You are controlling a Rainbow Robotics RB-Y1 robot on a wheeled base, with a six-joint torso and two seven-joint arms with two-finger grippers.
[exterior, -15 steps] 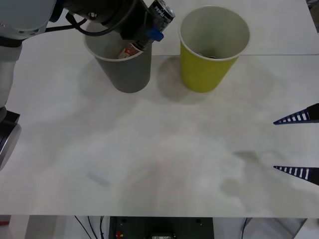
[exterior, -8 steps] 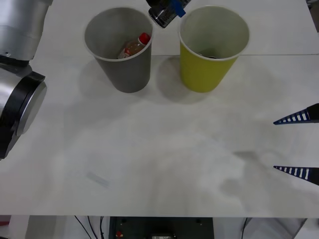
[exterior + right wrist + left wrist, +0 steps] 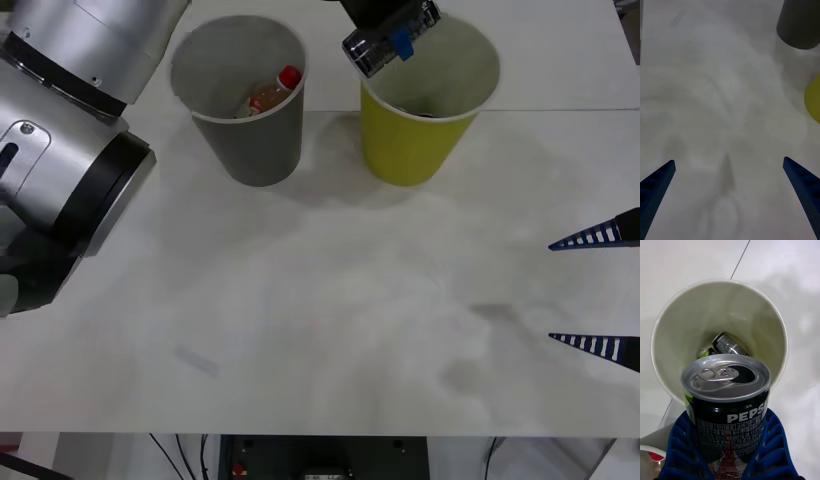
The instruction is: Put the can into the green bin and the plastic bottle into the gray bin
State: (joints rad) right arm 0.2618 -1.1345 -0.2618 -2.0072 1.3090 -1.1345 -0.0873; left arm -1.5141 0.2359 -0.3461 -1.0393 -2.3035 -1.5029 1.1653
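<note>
Step in hand: dropping the Pepsi can (image 3: 375,50) into the green bin (image 3: 420,140). Left tool (image 3: 392,40) pinches the can, w/ the bin's mouth just below and ahead. Next: centre over the opening, release. Plastic bottle (image 3: 272,92) already in gray bin (image 3: 250,130). Right tool (image 3: 600,292) spread, parked. Vs 0.5 s ago, can has shifted from between bins to green rim.

Left gripper (image 3: 392,38) raised, clamped; right gripper (image 3: 598,290) parked, spread.
</note>
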